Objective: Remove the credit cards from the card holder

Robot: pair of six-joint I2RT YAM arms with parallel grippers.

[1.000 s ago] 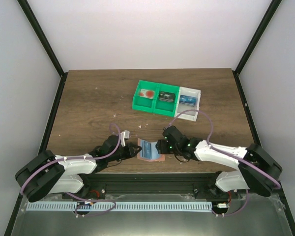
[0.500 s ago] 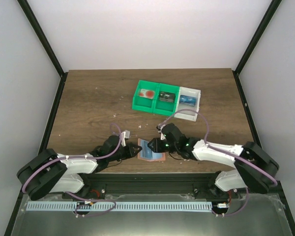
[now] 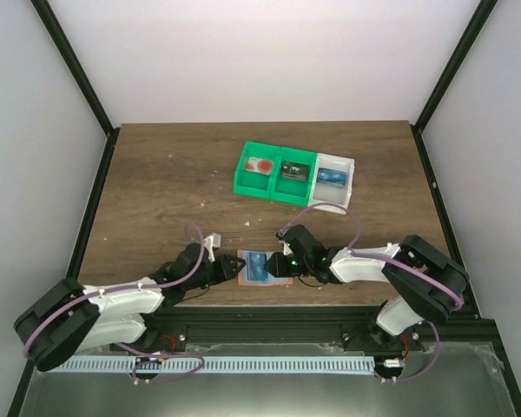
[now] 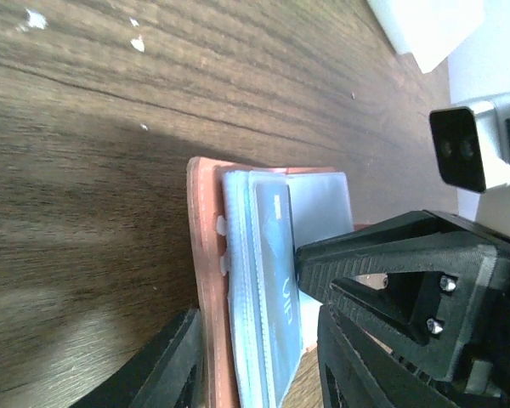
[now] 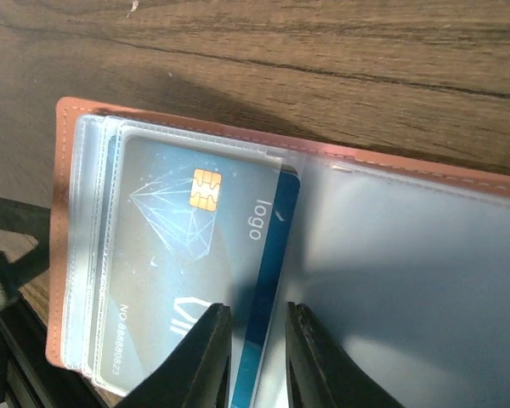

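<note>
The salmon card holder (image 5: 65, 238) lies open on the table by its front edge, with clear sleeves (image 5: 408, 280) on its right half. A blue credit card (image 5: 178, 255) with a gold chip sits in the left sleeves, its right edge sticking out. More cards (image 4: 246, 280) are stacked under it. My right gripper (image 5: 257, 357) points down at that edge, its jaws a narrow gap apart with the card's dark stripe showing between them. My left gripper (image 4: 259, 374) is open, its fingers on either side of the holder's left end. In the top view the holder (image 3: 259, 269) lies between both grippers.
A green double bin (image 3: 275, 171) and a white bin (image 3: 334, 176) with small items stand at the back of the table. The table's front edge (image 3: 269, 300) runs just below the holder. A few pale specks (image 4: 136, 42) dot the wood.
The left jaws, shut on the holder before, have opened, and the holder has dropped flatter. The right gripper moved left onto the card and narrowed its jaws.
</note>
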